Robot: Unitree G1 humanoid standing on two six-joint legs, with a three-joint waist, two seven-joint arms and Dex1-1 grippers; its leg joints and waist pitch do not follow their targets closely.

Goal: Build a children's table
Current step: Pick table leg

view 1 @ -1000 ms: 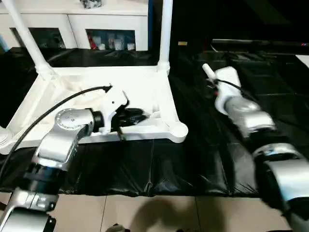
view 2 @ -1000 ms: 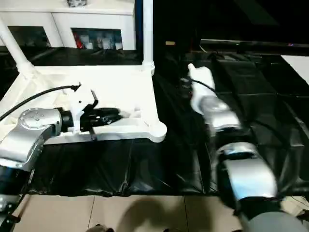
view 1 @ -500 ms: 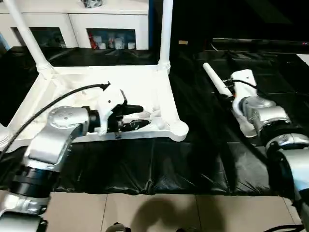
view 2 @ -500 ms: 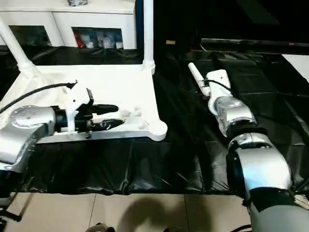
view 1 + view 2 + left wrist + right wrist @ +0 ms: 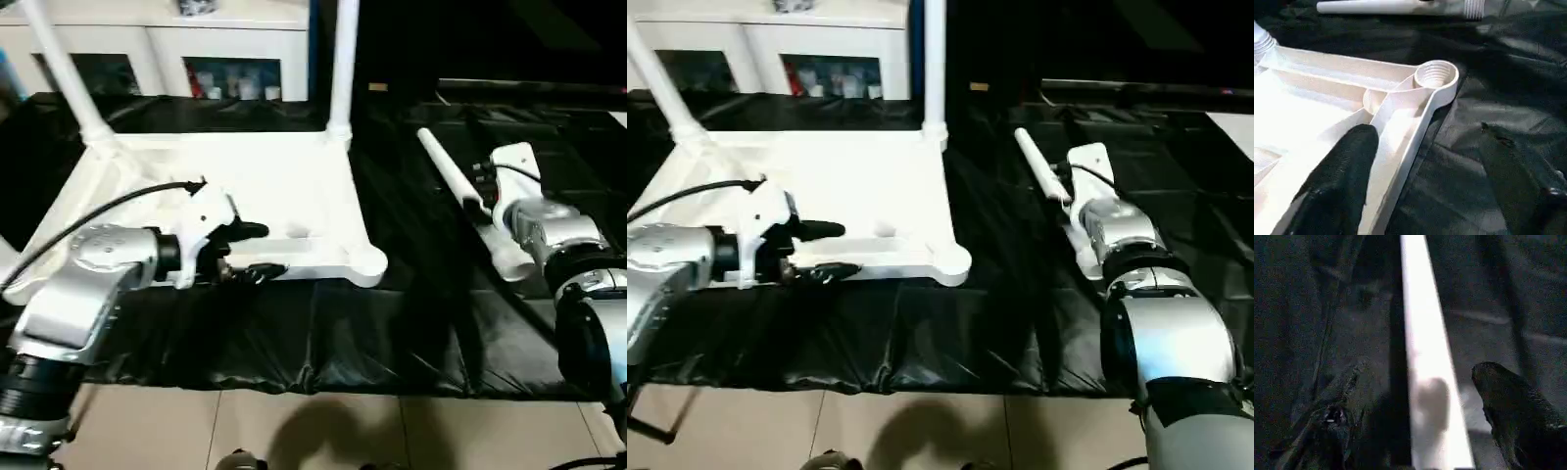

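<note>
The white tabletop (image 5: 245, 176) lies underside up on a black sheet. Two white legs stand in its far corners, one upright (image 5: 341, 59), one leaning (image 5: 64, 69). Its near right socket (image 5: 1436, 76) holds nothing. My left gripper (image 5: 252, 252) is open and straddles the near rim, one finger (image 5: 1347, 171) over the ribbed inside, the other over the sheet. A loose leg (image 5: 453, 181) lies on the sheet to the right, its threaded end (image 5: 1474, 7) showing in the left wrist view. My right gripper (image 5: 1420, 369) is open, with that leg (image 5: 1425, 338) between its fingers and a gap on each side.
A white cabinet with glass doors (image 5: 230, 64) stands behind the work. The black sheet (image 5: 392, 333) is wrinkled and ends near me, where pale floor tiles (image 5: 294, 431) show. A black cable (image 5: 98, 211) runs along my left forearm over the tabletop.
My left gripper has shifted a little along the tabletop's near rim. My right arm has swung right and lowered, so the loose leg now lies between its fingers.
</note>
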